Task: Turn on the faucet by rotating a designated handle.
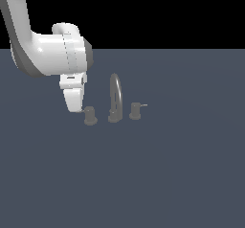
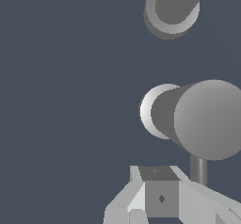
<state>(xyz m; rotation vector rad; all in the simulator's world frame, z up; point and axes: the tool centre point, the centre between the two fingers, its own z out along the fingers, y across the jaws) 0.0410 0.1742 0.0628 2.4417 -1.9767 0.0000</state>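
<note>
The faucet is a dark grey set on the floor: a tall arched spout (image 1: 115,97) between two small knobs. The handle (image 1: 90,116) is the knob on the exterior view's left; its lever pokes out to the left toward my gripper there. In the wrist view the handle (image 2: 202,118) looms large, and its thin lever (image 2: 200,170) runs down to my fingers. My gripper (image 1: 82,108) hangs right beside the handle, on the exterior view's left of it. In the wrist view the gripper (image 2: 161,190) shows no gap between its fingers and holds nothing.
The twin knob (image 1: 135,111) with a pale lever pointing to the exterior view's right stands past the spout. The spout's base (image 2: 173,9) shows beyond the handle in the wrist view. The floor (image 1: 167,174) is flat dark blue-grey.
</note>
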